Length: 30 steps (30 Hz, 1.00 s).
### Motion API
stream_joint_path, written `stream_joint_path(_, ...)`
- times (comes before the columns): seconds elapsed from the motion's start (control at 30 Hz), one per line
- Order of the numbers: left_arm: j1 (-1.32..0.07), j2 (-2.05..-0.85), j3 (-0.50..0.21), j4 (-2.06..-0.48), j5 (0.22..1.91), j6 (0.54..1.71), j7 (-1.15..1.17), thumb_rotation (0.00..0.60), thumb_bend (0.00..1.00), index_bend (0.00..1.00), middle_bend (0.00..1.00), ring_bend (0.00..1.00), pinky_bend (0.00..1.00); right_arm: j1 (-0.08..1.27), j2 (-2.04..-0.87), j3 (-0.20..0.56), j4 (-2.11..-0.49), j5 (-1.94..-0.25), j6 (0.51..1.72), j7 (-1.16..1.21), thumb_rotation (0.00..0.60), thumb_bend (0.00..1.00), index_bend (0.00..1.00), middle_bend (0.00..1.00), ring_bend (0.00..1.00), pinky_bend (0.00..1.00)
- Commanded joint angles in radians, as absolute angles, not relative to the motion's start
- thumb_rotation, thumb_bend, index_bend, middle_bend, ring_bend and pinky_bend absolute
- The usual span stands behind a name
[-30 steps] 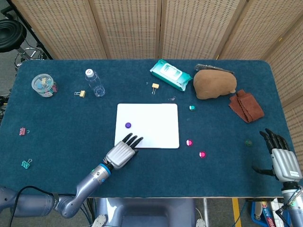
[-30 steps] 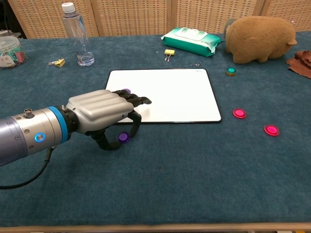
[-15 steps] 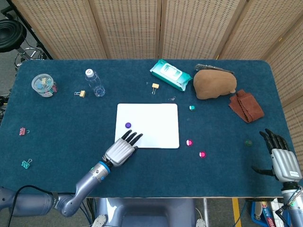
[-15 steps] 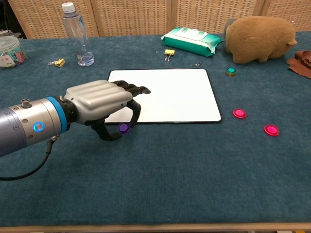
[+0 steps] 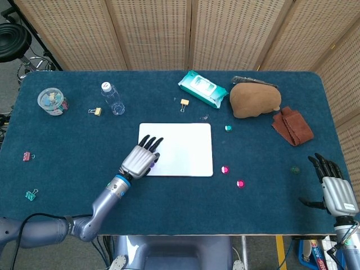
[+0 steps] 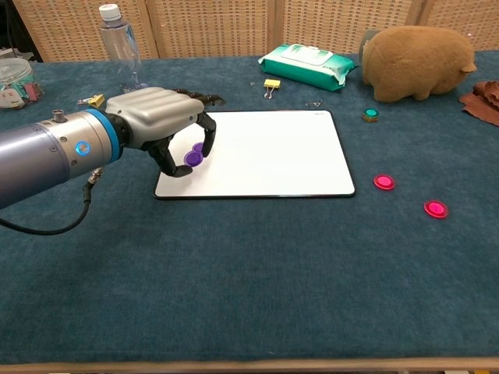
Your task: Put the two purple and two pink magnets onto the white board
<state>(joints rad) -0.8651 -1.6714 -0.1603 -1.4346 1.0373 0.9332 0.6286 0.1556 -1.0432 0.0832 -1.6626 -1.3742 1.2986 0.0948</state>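
Bright, even light; soft shadows; perhaps slight edge distortion.

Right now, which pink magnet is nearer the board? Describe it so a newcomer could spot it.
Start at the white board in the middle of the blue table. Just off its near right corner lies a pink magnet, flat on the cloth. Its twin, the other pink magnet, sits farther right and nearer the table's front edge.
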Motion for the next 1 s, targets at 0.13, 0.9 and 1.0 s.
stream_joint_path(0.13,-0.909,-1.718,-0.202,-1.359,0.986,0.899,0.622,0.600,0.34,0.82,0.00,0.00,0.00,0.156,-1.043,0.086,-1.660,-1.369,1.297,0.098,0.600,0.00,0.00,0.00,0.00,0.00)
stream_joint_path(0.9,-0.915,-1.636,-0.167,-1.479,0.860,0.918,0.702,0.600,0.14,0.07,0.00,0.00,0.00,0.157,-1.043,0.082,-1.661,-1.374,1.295,0.091,0.600,0.00,0.00,0.00,0.00,0.00)
stream_joint_path(1.0,-0.886,-1.592,-0.158,-1.542,0.915,0.954,0.657,0.600,0.13,0.03,0.00,0.00,0.00,0.158,-1.047,0.080,-1.659,-1.377,1.294,0.083,0.600,0.00,0.00,0.00,0.00,0.00)
